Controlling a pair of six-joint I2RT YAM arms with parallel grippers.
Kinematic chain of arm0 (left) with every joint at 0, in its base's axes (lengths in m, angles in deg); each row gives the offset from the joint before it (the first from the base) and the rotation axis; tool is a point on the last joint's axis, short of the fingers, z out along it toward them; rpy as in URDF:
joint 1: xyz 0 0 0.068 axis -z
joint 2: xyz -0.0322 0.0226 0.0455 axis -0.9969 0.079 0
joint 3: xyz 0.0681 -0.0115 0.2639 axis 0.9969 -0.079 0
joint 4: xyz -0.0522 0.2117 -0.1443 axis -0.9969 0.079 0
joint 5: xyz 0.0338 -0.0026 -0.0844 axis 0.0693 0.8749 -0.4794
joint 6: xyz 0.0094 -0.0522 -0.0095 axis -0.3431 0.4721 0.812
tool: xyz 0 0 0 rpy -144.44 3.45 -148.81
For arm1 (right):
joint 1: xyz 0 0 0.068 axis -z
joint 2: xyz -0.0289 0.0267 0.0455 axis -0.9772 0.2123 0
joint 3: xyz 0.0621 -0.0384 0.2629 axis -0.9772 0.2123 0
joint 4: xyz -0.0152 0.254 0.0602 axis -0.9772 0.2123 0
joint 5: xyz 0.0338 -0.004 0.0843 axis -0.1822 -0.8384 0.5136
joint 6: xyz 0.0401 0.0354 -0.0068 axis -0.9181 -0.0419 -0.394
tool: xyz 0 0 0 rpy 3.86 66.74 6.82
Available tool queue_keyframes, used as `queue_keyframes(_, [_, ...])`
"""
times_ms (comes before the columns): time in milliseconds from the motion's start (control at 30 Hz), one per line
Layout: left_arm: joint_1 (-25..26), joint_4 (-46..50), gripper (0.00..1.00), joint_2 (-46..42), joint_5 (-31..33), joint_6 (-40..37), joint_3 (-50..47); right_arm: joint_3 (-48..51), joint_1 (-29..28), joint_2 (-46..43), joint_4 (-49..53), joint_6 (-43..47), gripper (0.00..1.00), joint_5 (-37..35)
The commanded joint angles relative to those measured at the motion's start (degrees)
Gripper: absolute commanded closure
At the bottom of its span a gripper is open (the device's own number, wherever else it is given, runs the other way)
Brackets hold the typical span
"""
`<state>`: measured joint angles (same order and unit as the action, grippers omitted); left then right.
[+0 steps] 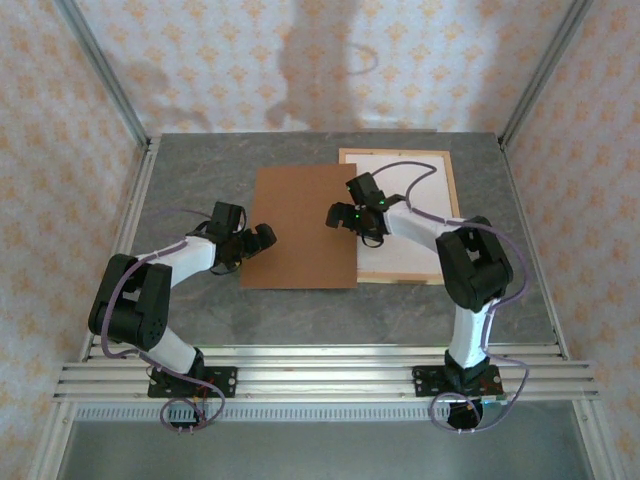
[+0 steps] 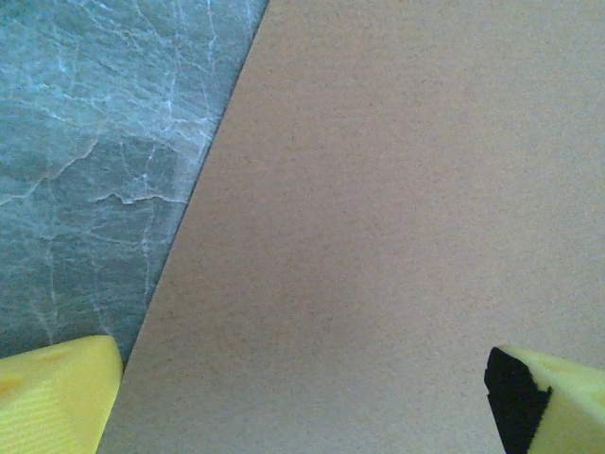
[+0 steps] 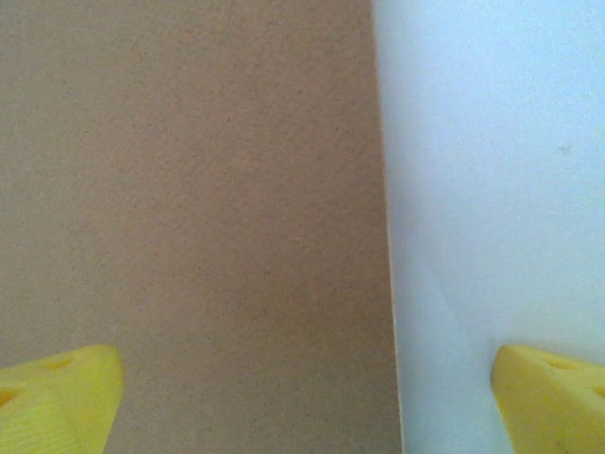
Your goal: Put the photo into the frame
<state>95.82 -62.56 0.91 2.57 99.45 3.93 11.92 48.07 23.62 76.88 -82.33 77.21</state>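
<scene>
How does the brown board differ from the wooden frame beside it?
The brown backing board is a solid dark sheet; the frame is a pale wood rim around white. The board lies left, overlapping the frame's left edge. Both are rectangular and lie flat.

Walls: cream wallpaper (image 1: 200, 60), orange floral motif, soft shadows on it.
Tabletop (image 1: 200, 175): grey, marbled.
Posts (image 1: 102, 70): aluminium, back corners.

The grey marbled table (image 1: 190, 180) carries a brown backing board (image 1: 300, 225) at its centre and a light wooden frame (image 1: 400, 152) toward the far right corner. The board overlaps the frame's left edge.
</scene>
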Motion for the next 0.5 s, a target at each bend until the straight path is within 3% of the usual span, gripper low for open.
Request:
queue_keyframes(0, [-0.3,3.7,0.02,-0.7,0.0,-1.7,1.3,1.2,-0.1,-2.5,-5.9,1.0,0.02,5.0])
queue_keyframes(467, [-0.2,3.8,0.03,0.8,0.3,-2.6,1.7,2.6,0.0,-1.6,-11.4,-0.1,0.04,9.8])
